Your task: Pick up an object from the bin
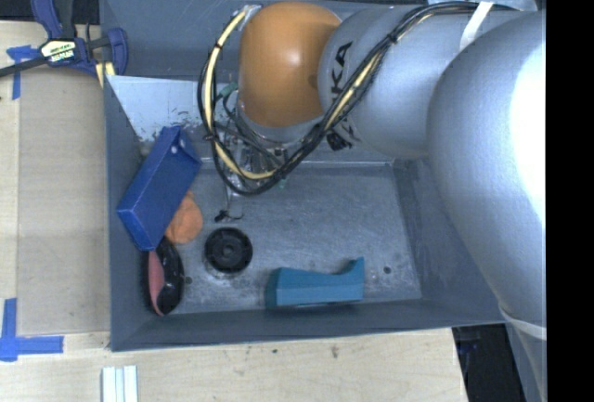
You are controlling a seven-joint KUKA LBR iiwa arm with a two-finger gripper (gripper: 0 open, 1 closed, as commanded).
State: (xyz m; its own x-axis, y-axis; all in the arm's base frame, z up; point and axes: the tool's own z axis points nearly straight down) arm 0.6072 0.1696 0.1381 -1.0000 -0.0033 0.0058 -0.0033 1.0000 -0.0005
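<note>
The gripper (232,196), tucked under the arm's orange cover, hung close behind a black round disc (227,250) on the floor of the bin (371,205); whether it was open or clenched could not be told. An orange lump (186,221) and a blue box (158,187) lay left of the disc, and a teal block (316,286) lay right of it. This looked like the approach step. The next move probably called for centring over the disc, clear of the lump, then descending.

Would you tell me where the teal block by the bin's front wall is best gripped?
Probably the teal block across its narrow width at the low middle, coming from straight above: it lies flat along the front wall, and its right end is raised.
</note>
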